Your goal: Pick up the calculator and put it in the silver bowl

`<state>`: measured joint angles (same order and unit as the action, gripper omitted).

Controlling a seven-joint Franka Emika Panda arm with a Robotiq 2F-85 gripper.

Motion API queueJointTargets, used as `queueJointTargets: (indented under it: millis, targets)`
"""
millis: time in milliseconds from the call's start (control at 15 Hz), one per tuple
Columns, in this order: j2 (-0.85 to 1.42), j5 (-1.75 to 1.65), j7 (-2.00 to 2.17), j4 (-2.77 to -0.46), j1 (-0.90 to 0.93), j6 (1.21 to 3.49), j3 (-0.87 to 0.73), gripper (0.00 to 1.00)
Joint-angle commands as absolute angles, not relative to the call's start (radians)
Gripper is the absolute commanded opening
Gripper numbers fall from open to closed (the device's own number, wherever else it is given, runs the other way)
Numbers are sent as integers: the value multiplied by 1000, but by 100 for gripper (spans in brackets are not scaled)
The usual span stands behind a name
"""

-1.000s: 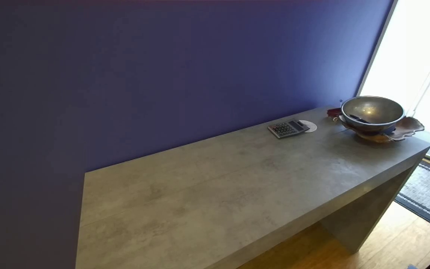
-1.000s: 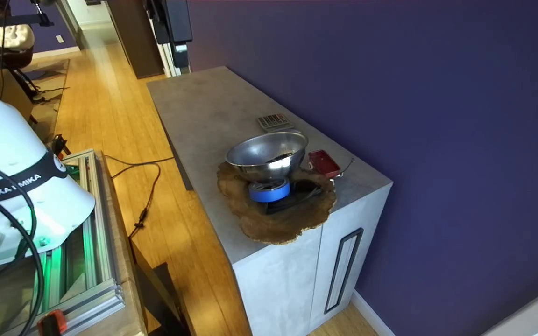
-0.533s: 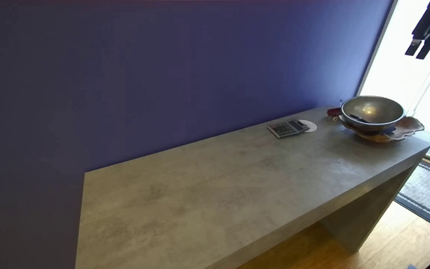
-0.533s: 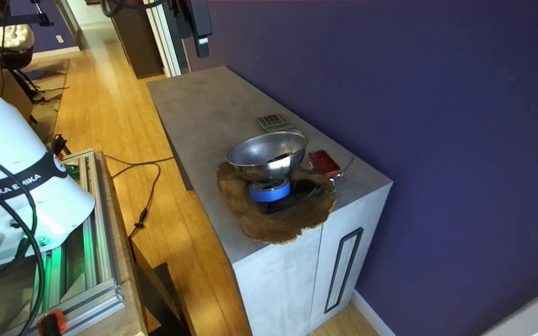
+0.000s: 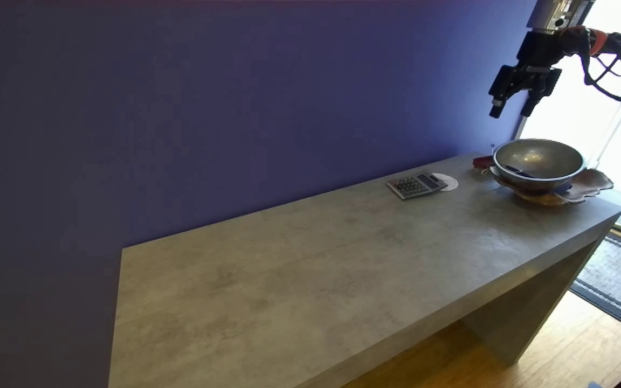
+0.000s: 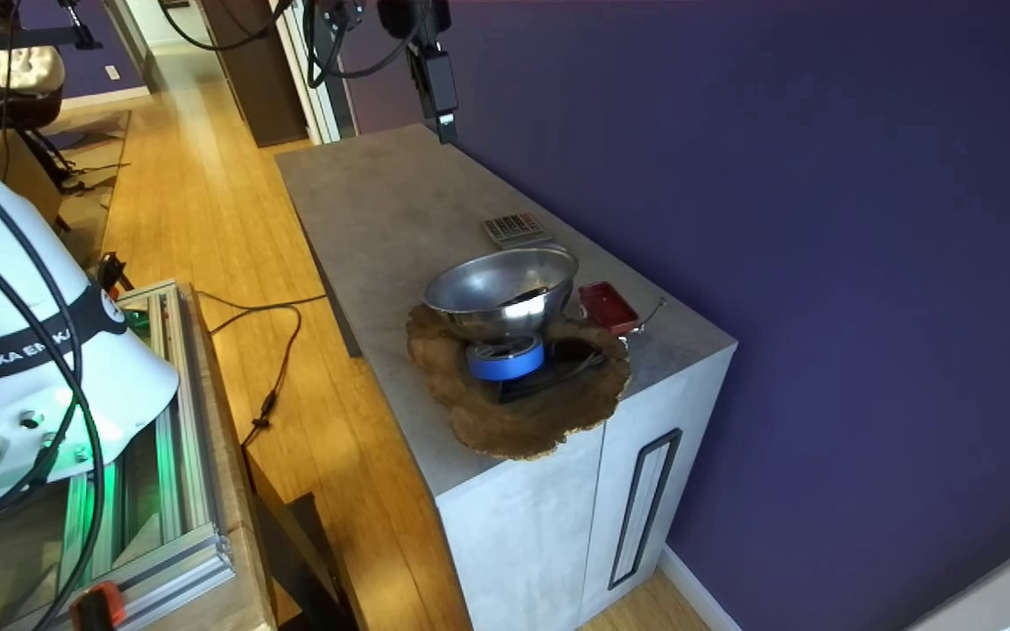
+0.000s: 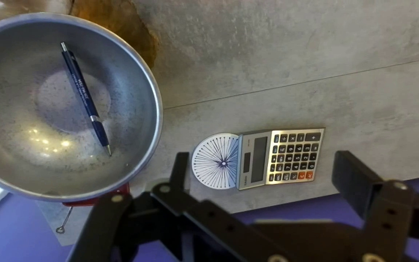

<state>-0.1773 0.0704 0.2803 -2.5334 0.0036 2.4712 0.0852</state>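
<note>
The calculator (image 5: 417, 185) lies flat on the counter near the wall, its far end on a white patterned disc (image 7: 213, 162). It is grey with dark keys and two orange keys in the wrist view (image 7: 292, 154), and it also shows in an exterior view (image 6: 516, 229). The silver bowl (image 5: 547, 153) stands on the brown dish, to the left of the calculator in the wrist view (image 7: 136, 91). My gripper (image 5: 511, 113) is open and empty, high above the counter near the bowl. In the wrist view its fingers (image 7: 355, 182) stand wide apart, with the calculator showing between them.
A dark blue pen (image 7: 86, 96) lies in the bowl. The brown wavy-edged dish (image 6: 522, 429) holds a blue ring-shaped item (image 6: 507, 361) and dark items. A small red tray-like item (image 6: 608, 307) sits beside the bowl. A purple wall (image 5: 289, 108) borders the counter (image 5: 299, 280).
In an exterior view my gripper has come in from the right edge and moved left and down, towards above the bowl. Calculator and bowl have not moved.
</note>
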Motion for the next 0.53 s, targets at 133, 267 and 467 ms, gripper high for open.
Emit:
queueJointTargets:
  millis: [133,267,467]
  targets:
    - [-201,69,279,-2537,9,2467,78,100]
    - [-173,164,214,-2530,26,2523,49,100]
    - [-101,439,31,-2485,135,2543,-81,100]
